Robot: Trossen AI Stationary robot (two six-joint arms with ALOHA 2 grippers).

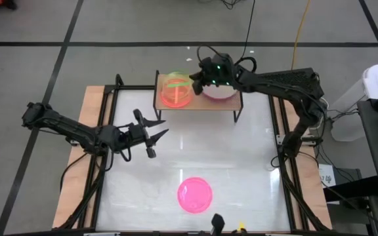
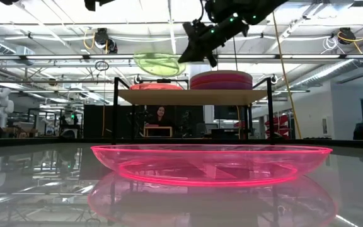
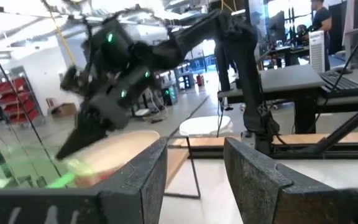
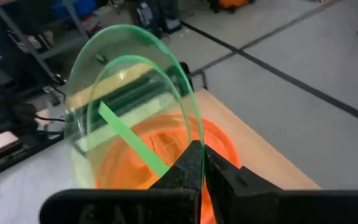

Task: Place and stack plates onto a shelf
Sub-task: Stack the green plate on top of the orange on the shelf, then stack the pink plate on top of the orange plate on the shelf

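Observation:
The shelf (image 1: 202,105) stands at the table's far edge; its wood top (image 2: 194,96) bears two stacks. The left stack (image 2: 156,86) shows orange and red plates, the right stack (image 2: 221,80) pink and beige ones (image 1: 220,92). My right gripper (image 1: 194,80) is shut on a green plate (image 1: 176,85) above the left stack. A translucent pink plate (image 1: 195,195) lies flat on the table near its near edge (image 2: 210,164). My left gripper (image 1: 157,134) hovers open over the table's left half, touching nothing. My right gripper (image 4: 202,149) pinches the green plate's rim (image 4: 191,140) between its two fingers, on the side toward the table's right. The fingers come slanting down from the right (image 2: 191,53). The green plate (image 2: 159,63) is lifted clear above the orange plate (image 4: 142,168), slightly tilted.
The shelf's black legs (image 1: 236,117) stand on the white table. Wood edges (image 1: 94,98) border the table at left and right. In the left wrist view, my open left gripper (image 3: 194,146) faces the right arm (image 3: 166,50). People sit in the room beyond (image 2: 161,115).

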